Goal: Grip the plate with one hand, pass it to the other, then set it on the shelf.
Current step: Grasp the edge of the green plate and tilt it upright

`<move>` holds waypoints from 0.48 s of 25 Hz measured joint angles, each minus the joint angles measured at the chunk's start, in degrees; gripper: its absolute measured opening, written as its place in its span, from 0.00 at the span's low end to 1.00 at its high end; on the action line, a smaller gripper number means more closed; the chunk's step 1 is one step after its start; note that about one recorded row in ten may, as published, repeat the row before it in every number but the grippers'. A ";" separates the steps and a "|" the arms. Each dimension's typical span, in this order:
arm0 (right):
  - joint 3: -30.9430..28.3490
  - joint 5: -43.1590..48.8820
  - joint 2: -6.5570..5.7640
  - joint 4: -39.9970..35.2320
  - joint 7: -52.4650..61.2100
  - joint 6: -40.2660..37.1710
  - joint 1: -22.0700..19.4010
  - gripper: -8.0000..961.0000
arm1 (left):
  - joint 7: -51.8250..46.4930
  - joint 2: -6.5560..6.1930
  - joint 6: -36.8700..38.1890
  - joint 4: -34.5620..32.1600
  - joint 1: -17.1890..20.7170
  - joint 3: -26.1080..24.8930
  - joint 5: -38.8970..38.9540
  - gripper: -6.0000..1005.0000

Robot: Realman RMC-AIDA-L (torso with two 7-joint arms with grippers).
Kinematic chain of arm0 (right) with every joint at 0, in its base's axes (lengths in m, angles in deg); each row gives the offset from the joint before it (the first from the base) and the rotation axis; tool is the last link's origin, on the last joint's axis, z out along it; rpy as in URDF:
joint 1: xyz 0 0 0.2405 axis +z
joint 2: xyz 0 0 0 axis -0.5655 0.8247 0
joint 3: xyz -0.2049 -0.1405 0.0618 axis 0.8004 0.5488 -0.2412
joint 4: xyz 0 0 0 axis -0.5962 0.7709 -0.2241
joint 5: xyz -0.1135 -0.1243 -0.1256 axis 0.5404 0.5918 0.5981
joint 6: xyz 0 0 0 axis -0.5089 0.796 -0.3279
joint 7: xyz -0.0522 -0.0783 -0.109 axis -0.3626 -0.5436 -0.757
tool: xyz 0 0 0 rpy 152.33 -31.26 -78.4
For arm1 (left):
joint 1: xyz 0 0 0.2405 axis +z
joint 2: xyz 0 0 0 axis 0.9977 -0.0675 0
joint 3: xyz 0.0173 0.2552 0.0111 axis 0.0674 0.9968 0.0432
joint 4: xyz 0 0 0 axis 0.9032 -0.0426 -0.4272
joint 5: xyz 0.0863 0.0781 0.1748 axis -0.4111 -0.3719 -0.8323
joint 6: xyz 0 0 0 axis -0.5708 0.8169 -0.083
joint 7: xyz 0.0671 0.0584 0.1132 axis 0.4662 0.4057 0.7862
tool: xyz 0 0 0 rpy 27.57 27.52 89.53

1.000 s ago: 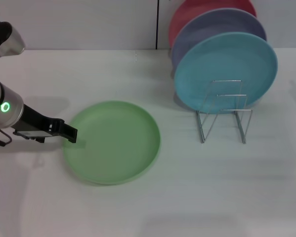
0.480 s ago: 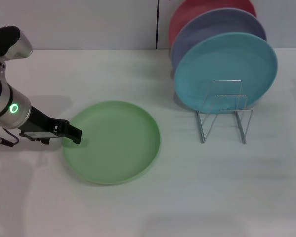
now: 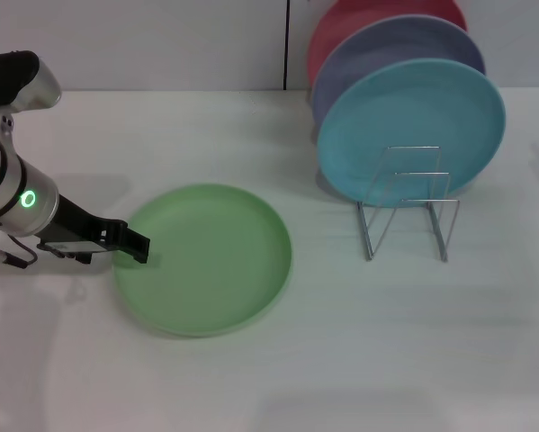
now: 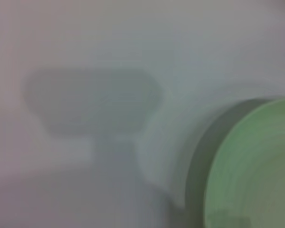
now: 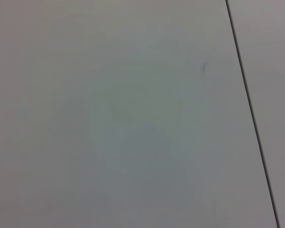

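No legible text or labels.

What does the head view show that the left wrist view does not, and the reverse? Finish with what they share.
Only the head view shows the left gripper at the green plate's left rim, the wire rack, and the turquoise plate, lavender plate and red plate standing in it. Only the left wrist view shows a close view of the rim with a blurred shadow beside it. Both show the green plate lying flat on the white table.

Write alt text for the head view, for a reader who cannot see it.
The left gripper sits at the left rim of a light green plate lying flat on a white table. To the right, a wire rack holds turquoise, lavender and red plates upright, its front slots free. The right gripper is out of view.
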 joint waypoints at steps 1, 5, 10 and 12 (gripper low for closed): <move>0.00 0.00 0.00 0.00 0.00 0.00 0.00 0.79 | 0.04 0.00 0.01 0.17 -0.03 0.00 0.00 0.78; 0.00 0.00 -0.01 0.04 0.00 0.00 -0.02 0.79 | 0.10 0.00 0.14 0.41 -0.10 0.22 0.01 0.78; 0.00 0.01 -0.02 0.09 0.00 0.00 -0.02 0.79 | 0.45 0.00 0.27 1.45 -0.35 0.22 0.01 0.77; 0.00 0.01 -0.02 0.09 0.00 -0.01 -0.02 0.79 | 0.74 0.00 0.32 2.20 -0.57 0.17 0.05 0.75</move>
